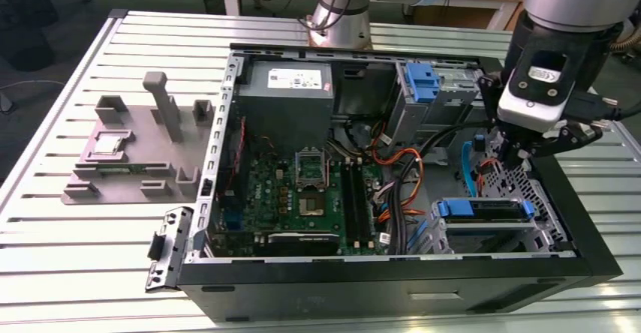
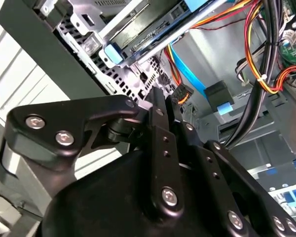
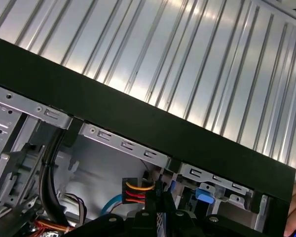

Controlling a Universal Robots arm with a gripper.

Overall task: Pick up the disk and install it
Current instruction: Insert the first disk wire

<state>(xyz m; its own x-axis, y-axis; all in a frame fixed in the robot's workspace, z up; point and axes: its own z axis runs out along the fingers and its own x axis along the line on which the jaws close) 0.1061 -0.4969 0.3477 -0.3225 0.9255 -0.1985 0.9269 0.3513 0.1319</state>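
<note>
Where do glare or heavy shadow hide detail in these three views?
Exterior view: even light, soft sheen on the table, computer case dim inside. First wrist view: strong glare streaks the table; the case rim reads black. Second wrist view: the gripper is a dark mass, screws glinting.

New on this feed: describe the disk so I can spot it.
Take the open computer case on the slatted table. In its corner at the exterior view's lower right sits a metal drive cage with the disk in its top. Its blue framing sets it apart from the grey cage.
</note>
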